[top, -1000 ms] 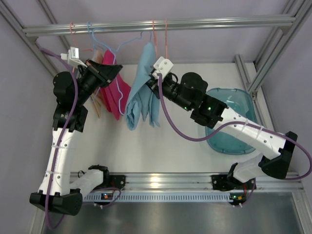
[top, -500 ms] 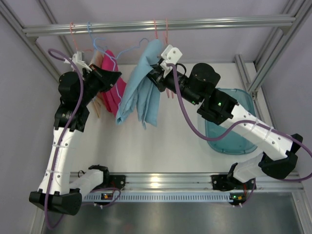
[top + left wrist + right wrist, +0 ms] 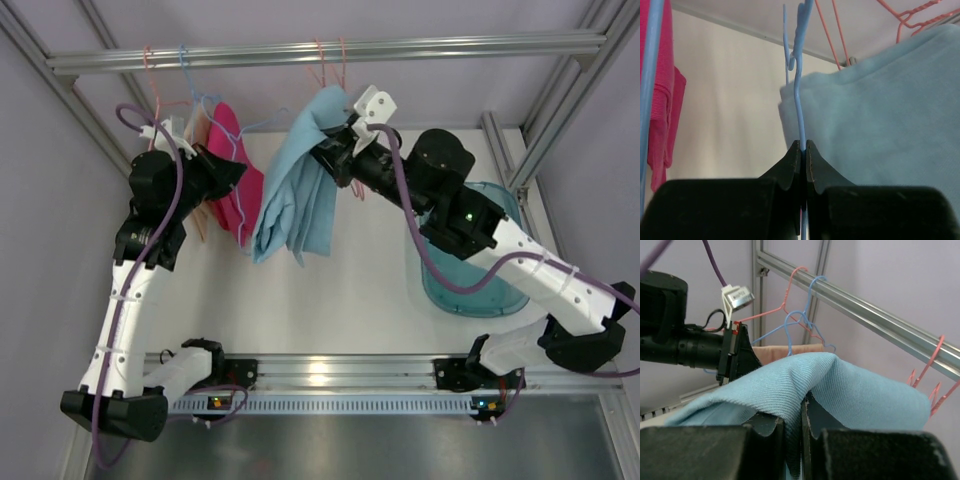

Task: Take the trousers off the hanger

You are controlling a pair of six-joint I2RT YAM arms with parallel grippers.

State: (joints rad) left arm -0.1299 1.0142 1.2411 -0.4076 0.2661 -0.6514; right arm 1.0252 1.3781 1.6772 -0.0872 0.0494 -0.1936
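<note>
I am carrying my right gripper up and to the right, closer to the rail. The pinched top fold of the blue trousers is riding along with it, higher than a second ago. Their loose lower end is swinging left and then partway back. My right elbow is sliding out away from the bin. My left gripper, clamped on the blue hanger, is drifting slightly toward me, baring more of the pink trousers.
</note>
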